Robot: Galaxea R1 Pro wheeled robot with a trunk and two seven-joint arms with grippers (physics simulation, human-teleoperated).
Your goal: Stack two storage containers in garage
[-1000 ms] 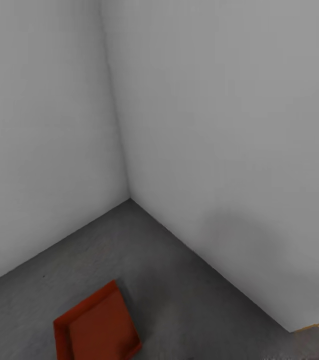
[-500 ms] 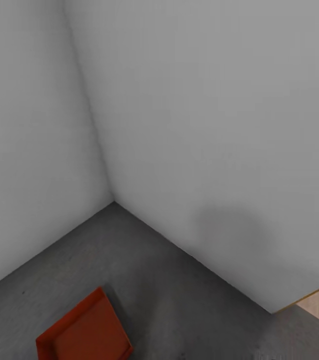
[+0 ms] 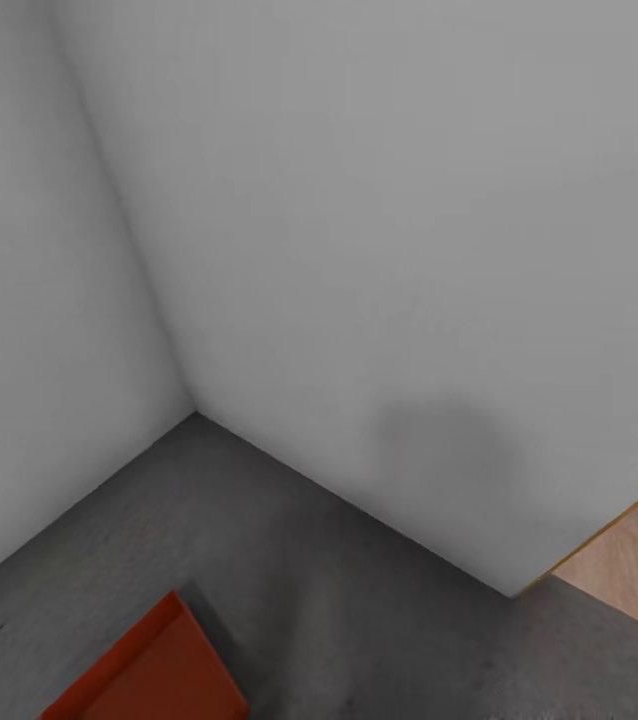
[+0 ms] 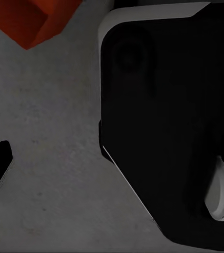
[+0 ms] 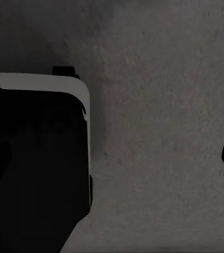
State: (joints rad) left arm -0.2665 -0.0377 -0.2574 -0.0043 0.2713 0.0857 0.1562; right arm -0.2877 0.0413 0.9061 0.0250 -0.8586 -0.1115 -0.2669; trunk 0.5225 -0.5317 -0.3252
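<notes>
One orange bin (image 3: 144, 675) sits on the grey concrete floor (image 3: 359, 600) at the near left by the wall corner, so the robot should turn right toward the wood-floored doorway (image 3: 634, 565) for the second, both grippers' states untellable.

One orange-red open-top storage container (image 3: 144, 670) flat on the dark grey concrete floor (image 3: 359, 600), near the wall corner

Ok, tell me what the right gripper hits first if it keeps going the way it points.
Probably the bare floor: the right wrist view looks straight onto grey concrete with nothing in between, though its depth is unclear.
</notes>
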